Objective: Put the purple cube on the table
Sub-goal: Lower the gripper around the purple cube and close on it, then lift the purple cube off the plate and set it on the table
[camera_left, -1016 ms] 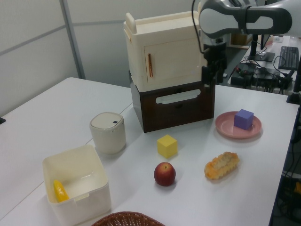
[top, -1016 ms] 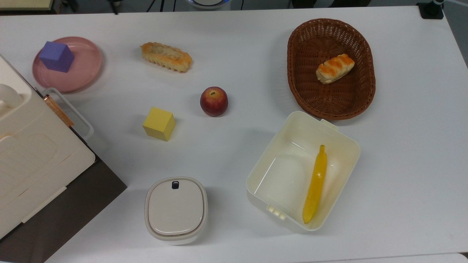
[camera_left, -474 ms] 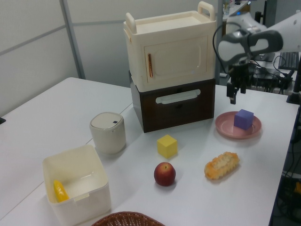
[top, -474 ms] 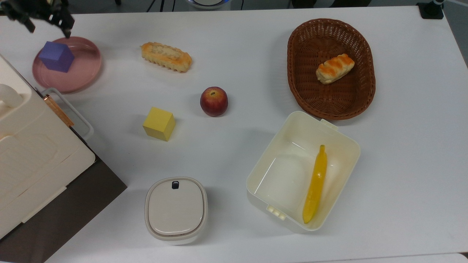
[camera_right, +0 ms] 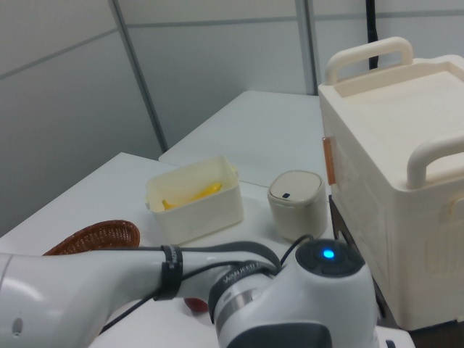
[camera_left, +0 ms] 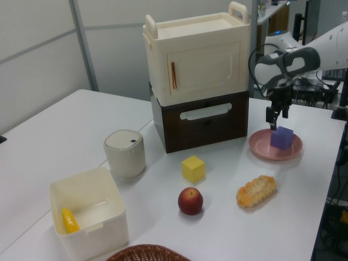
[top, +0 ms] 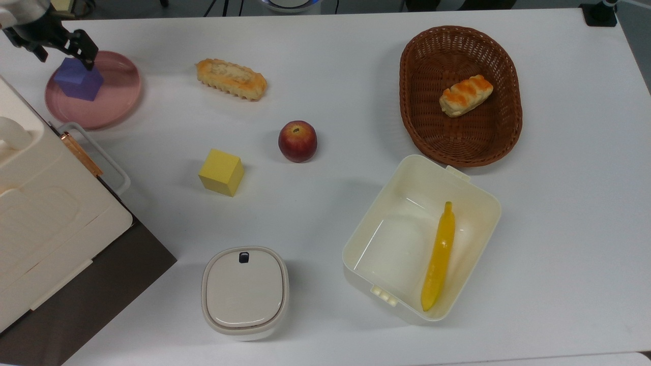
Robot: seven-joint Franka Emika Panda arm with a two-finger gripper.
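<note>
The purple cube (top: 79, 82) sits on the round pink plate (top: 119, 86) at the top view's far left, on the white table (top: 330, 61). My gripper (top: 63, 58) hangs open just above the cube, one finger on each side of its top and nothing held. In the left view the gripper (camera_left: 276, 120) points down over the cube (camera_left: 282, 138) on the plate (camera_left: 261, 144), right of the cabinet.
A cream cabinet on a dark drawer base (top: 35, 203) stands close beside the plate. Nearby lie a bread loaf (top: 231, 79), a yellow cube (top: 221, 172) and an apple (top: 297, 141). A lidded jar (top: 244, 291), a cream box (top: 478, 195) with a banana and a wicker basket (top: 422, 101) are farther off.
The gripper has swung away from the cabinet front and come down over the plate, ending just above the purple cube. The cube and everything else have stayed put.
</note>
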